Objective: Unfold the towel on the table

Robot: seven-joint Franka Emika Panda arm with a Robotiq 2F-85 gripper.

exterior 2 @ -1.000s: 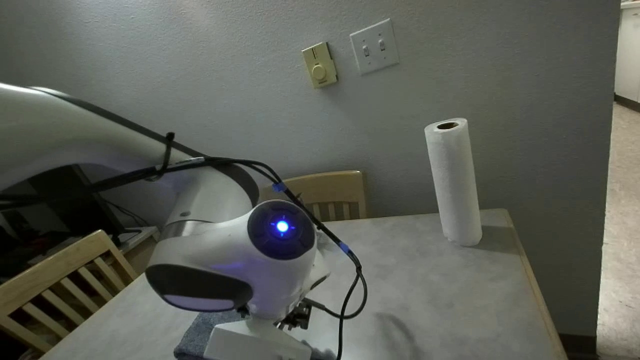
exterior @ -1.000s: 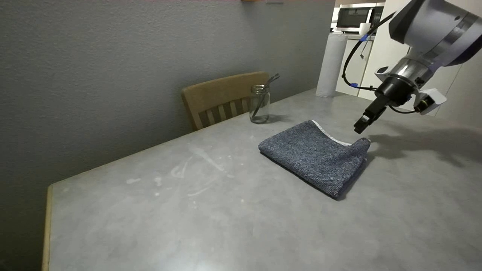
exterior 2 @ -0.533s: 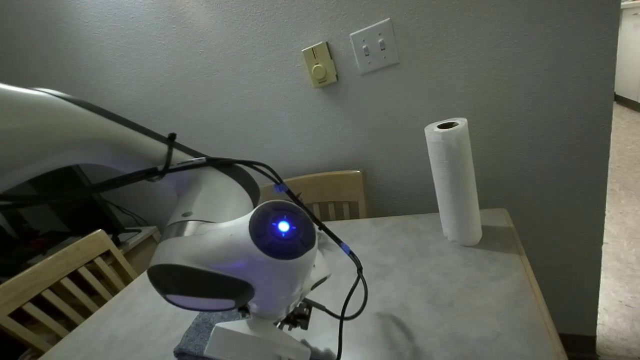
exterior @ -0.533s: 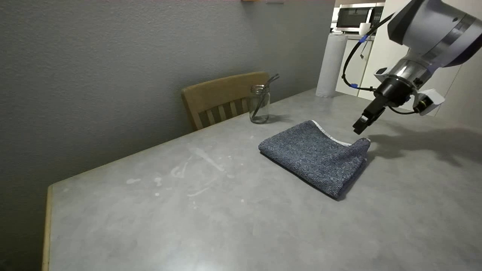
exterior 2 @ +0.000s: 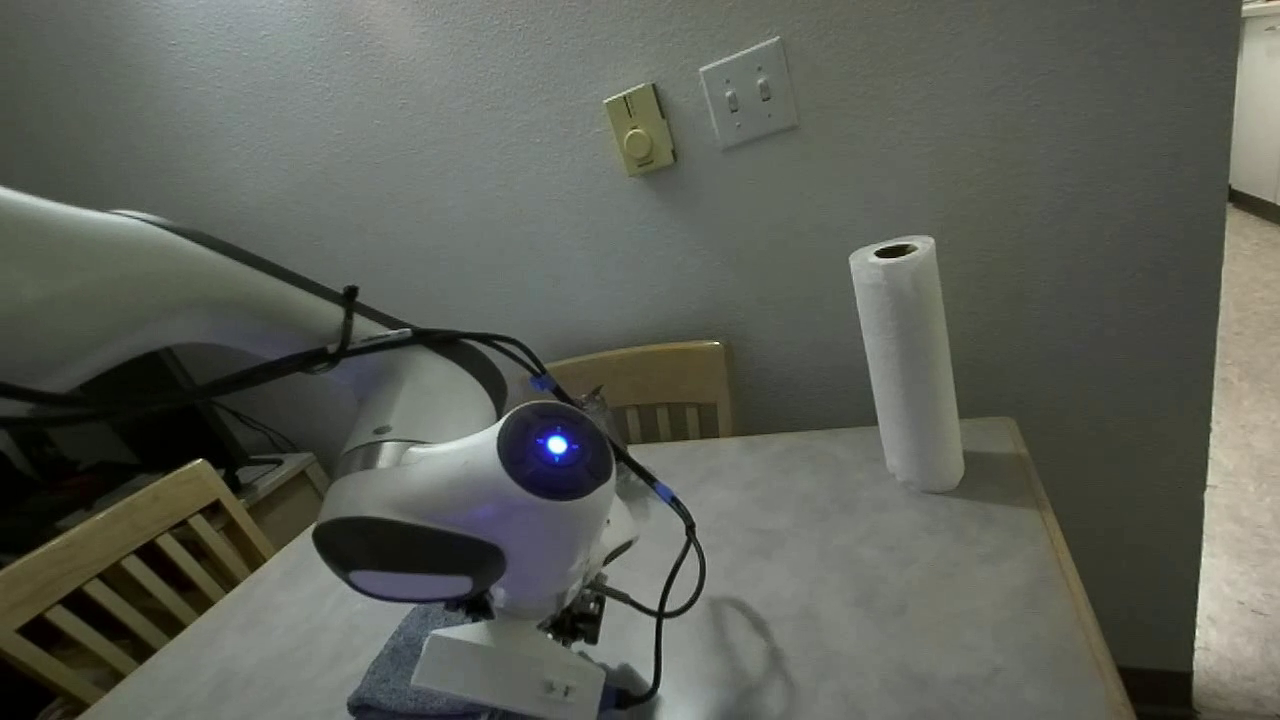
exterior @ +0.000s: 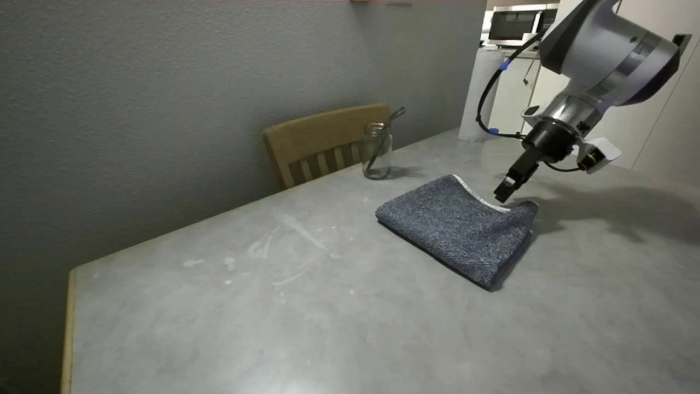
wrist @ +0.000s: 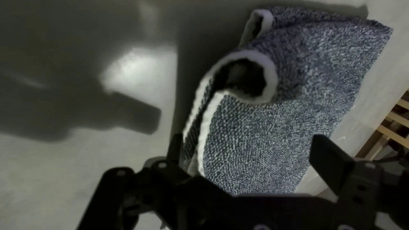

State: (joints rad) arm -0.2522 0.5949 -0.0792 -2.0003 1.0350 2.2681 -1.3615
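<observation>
Shifted toward the folded towel (exterior: 454,230) on the tabletop (exterior: 246,317), the tool (exterior: 503,192) hovers, jaws spread, holding nothing. Pinch only the upper layer's pale trim (wrist: 206,127), leaving the lower folds flat.

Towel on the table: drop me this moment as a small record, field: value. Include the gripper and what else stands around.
towel: folded, lying on the table; in the wrist view, its pale-trimmed edge curls up into a loop
gripper: open, near the trimmed edge, not gripping it; contact unclear
unfolding: not done
glass jar: upright near the table edge, thin dark sticks leaning in it
white paper roll: standing on end on the table
wooden chair: backrest showing beyond the table edge, by the jar
</observation>
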